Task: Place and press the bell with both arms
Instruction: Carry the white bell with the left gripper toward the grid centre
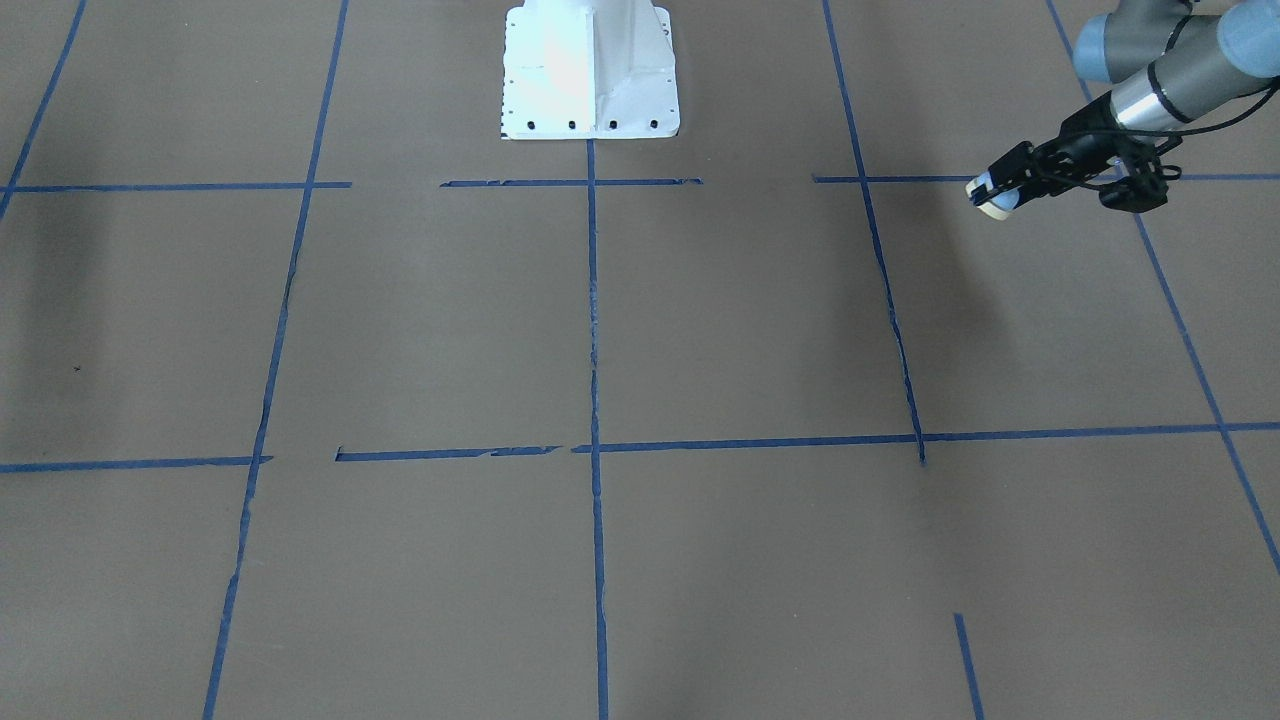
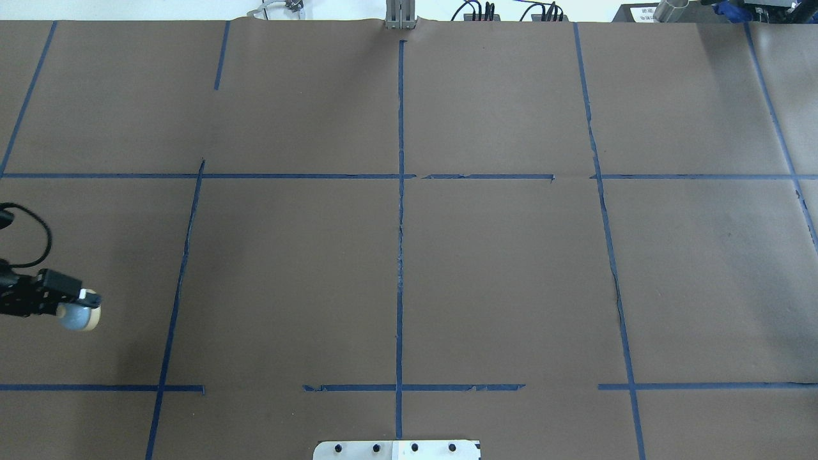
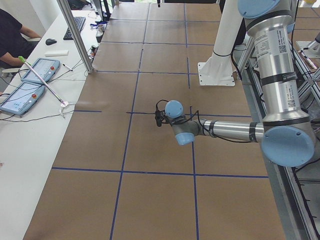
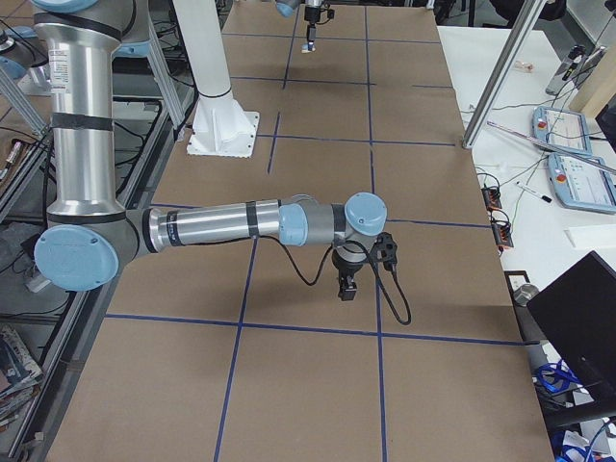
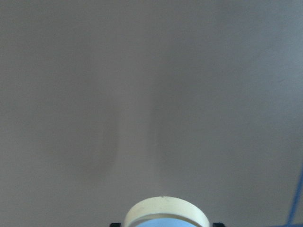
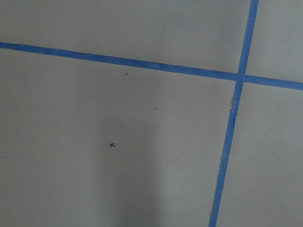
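Note:
My left gripper (image 1: pixel 992 192) is shut on the bell (image 1: pixel 1001 206), which has a light blue dome and a cream base. It holds the bell slightly tilted above the brown table, at the robot's far left. In the overhead view the left gripper (image 2: pixel 83 301) and the bell (image 2: pixel 80 317) are at the left edge. In the left wrist view the bell's cream base (image 5: pixel 165 211) fills the bottom edge. My right gripper (image 4: pixel 346 288) points down over the table and shows clearly only in the exterior right view. I cannot tell whether it is open or shut.
The white pedestal base (image 1: pixel 590 75) stands at the robot's side of the table. Blue tape lines (image 2: pixel 401 223) divide the brown table into squares. A side table with tablets (image 3: pixel 30 82), a metal post (image 3: pixel 75 35) and a seated person (image 3: pixel 10 30) lies beyond the far edge.

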`<state>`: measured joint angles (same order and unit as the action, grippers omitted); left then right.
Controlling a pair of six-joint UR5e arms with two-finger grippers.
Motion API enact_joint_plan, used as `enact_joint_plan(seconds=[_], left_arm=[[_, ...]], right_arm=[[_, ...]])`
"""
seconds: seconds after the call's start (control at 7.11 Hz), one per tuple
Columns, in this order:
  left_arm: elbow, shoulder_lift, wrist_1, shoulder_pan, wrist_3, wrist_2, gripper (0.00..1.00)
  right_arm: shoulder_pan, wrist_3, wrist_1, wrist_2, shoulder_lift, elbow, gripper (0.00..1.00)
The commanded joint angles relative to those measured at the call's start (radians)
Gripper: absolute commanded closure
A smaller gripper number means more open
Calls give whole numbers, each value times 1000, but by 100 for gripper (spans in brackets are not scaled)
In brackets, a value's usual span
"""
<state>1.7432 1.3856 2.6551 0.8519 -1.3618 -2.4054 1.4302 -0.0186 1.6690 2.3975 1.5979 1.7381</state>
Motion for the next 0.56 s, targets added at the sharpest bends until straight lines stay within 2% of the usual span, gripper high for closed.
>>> enact_joint_plan(seconds=[0.0,0.28,0.42], left_arm=[[2,239,-175,-8,-49,5,99],[-10,555,-574,-57,-53,17,99],[-46,698,-725,-63,-43,63,99]], right_arm=[[-4,0,0,-1,-6,-3,0],[-14,0,0,-1,-10,-6,0],[-16,0,0,-3,-10,-8,0]])
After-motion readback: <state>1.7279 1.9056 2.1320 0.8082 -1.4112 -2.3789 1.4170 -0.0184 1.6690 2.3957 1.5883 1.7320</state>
